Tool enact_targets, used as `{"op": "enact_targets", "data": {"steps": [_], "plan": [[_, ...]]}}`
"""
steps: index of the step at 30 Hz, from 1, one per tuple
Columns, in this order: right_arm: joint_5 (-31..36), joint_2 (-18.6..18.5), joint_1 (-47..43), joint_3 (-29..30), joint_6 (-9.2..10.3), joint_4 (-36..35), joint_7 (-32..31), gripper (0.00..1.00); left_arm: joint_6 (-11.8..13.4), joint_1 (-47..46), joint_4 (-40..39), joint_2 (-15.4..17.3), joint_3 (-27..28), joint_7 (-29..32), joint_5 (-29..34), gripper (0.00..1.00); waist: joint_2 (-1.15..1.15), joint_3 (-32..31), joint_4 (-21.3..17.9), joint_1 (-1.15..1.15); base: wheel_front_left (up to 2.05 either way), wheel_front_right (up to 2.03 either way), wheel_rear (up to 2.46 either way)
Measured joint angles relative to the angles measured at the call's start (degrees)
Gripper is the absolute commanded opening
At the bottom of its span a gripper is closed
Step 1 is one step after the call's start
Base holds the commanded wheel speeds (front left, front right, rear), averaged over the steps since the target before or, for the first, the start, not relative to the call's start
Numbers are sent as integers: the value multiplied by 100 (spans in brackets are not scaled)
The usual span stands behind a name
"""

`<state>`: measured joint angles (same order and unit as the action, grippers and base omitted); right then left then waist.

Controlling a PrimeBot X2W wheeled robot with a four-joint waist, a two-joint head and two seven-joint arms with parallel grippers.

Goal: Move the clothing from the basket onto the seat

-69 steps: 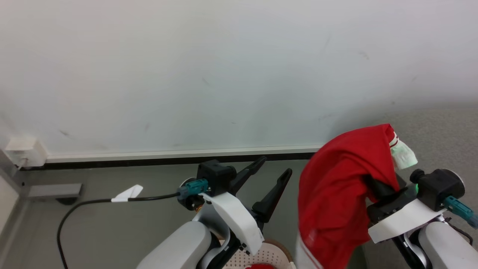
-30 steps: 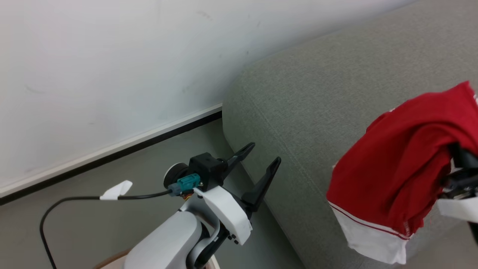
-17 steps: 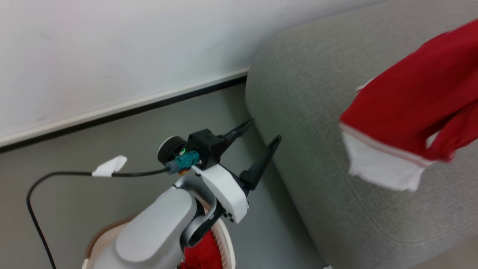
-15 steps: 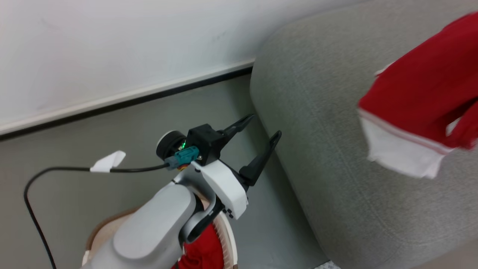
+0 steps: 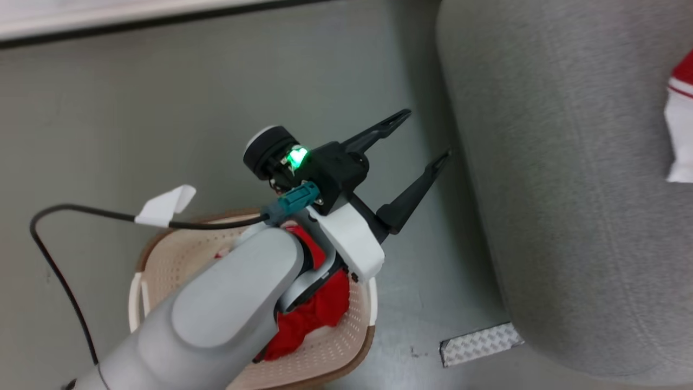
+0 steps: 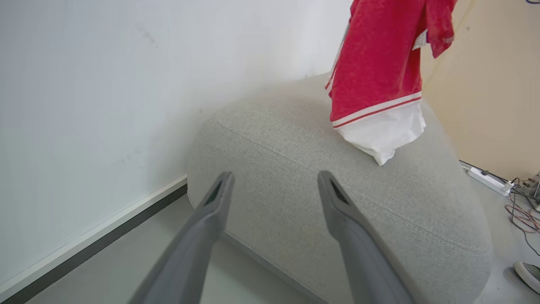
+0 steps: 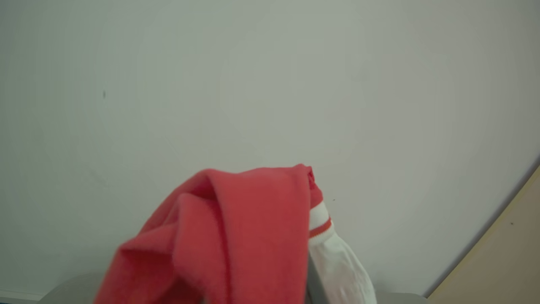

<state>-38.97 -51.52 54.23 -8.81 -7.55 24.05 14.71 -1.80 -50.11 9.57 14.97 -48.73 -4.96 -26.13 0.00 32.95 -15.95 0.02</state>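
A red garment with a white, red-striped hem [image 6: 375,63] hangs over the grey seat [image 6: 337,211]. Its hem tip is at or just above the cushion. In the right wrist view this garment [image 7: 236,236] drapes over my right gripper and hides the fingers, which are shut on it. In the head view its hem [image 5: 679,135] shows at the right edge above the seat [image 5: 568,189]. My left gripper [image 5: 425,134] is open and empty, held above the floor between the basket and the seat. The cream basket [image 5: 173,265] stands under my left forearm with more red clothing [image 5: 319,311] inside.
A black cable with a white tag [image 5: 162,206] runs from my left wrist across the floor. A small metal plate [image 5: 481,344] lies on the floor by the seat's corner. The wall's baseboard [image 5: 135,21] is at the top. A power strip [image 6: 489,179] and a shoe [image 6: 527,274] lie beyond the seat.
The head camera has tilted down and turned, bringing the basket into view. The red garment has moved further right over the seat. My left gripper stays open.
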Motion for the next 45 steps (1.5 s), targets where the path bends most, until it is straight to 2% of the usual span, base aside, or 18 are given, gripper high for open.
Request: {"op": "enact_targets", "data": {"steps": [6,13,20,21,22,23,24,27,38,45], "plan": [[-41,-282,342,-147,-1,365,8,0,-1,-242,123,11,-162,-164,354,100,0,555,272,0,0,0,0],[-189,-174,355,-604,-1,875,-172,0,-19,-346,375,-35,-288,-356,480,100,0,878,435,0,0,0,0],[-495,-27,300,-1228,0,1407,-849,0,-29,-413,601,-140,-313,-452,469,100,0,903,492,-1,0,0,0],[-598,-16,294,-1315,-1,1497,-1036,9,-44,-413,630,-144,-313,-472,456,100,0,887,494,-1,0,0,0],[-673,-18,275,-1462,0,1535,-1248,48,-45,-413,661,-147,-314,-482,448,100,0,867,495,-1,0,0,0],[-721,-16,234,-1638,-1,1530,-1468,94,-45,-412,688,-155,-314,-502,438,100,0,842,495,-1,0,0,0],[-790,11,192,-1796,-1,1527,-1649,100,-45,-412,704,-167,-311,-523,420,100,0,816,493,-1,0,0,0],[-1056,10,179,-2153,-1,1517,-2192,100,-53,-402,772,-171,-309,-569,364,100,0,719,484,-1,0,0,0],[-1666,-304,254,-3027,0,1166,-3311,100,21,21,1067,-145,-231,-781,114,100,0,-96,412,-2,0,0,0],[-1768,-740,256,-3371,-1,683,-3584,100,144,554,1146,-49,-75,-926,-82,100,0,-917,325,-3,0,0,0]]}}
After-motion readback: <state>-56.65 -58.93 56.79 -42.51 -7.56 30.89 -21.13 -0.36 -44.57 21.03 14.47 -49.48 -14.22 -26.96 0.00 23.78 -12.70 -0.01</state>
